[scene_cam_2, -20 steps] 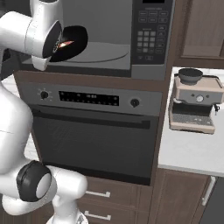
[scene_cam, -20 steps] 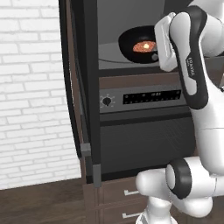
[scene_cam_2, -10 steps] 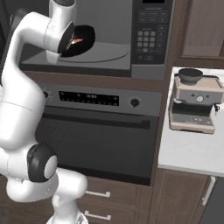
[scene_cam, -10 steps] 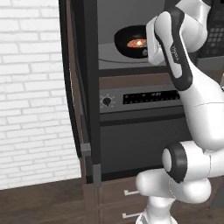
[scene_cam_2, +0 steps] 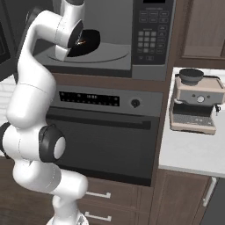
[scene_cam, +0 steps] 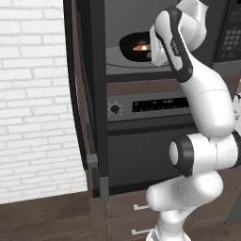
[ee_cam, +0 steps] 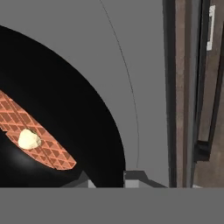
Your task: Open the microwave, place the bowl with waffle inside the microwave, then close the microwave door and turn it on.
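Note:
The microwave [scene_cam_2: 151, 35] stands open, with its grey cavity and round turntable [scene_cam_2: 110, 55] showing. Its door [scene_cam: 96, 70] is swung out to the left and seen edge-on. The small black bowl [scene_cam: 136, 47] [scene_cam_2: 90, 41] with the waffle [ee_cam: 39, 140] is inside the cavity, just over the turntable [ee_cam: 109, 52]. My gripper [ee_cam: 109, 179] is shut on the bowl's [ee_cam: 65, 109] rim, one fingertip inside it and one outside. Whether the bowl rests on the turntable I cannot tell. The arm reaches into the cavity and hides part of the bowl in both base views.
Below the microwave sits the oven with a knob [scene_cam: 114, 109] [scene_cam_2: 135, 103] and display strip. A coffee machine [scene_cam_2: 195, 103] stands on the white counter [scene_cam_2: 193, 154] to the right. A white brick wall [scene_cam: 33, 94] lies left of the open door.
The arm has stretched further into the cavity, carrying the bowl deeper and lower over the turntable.

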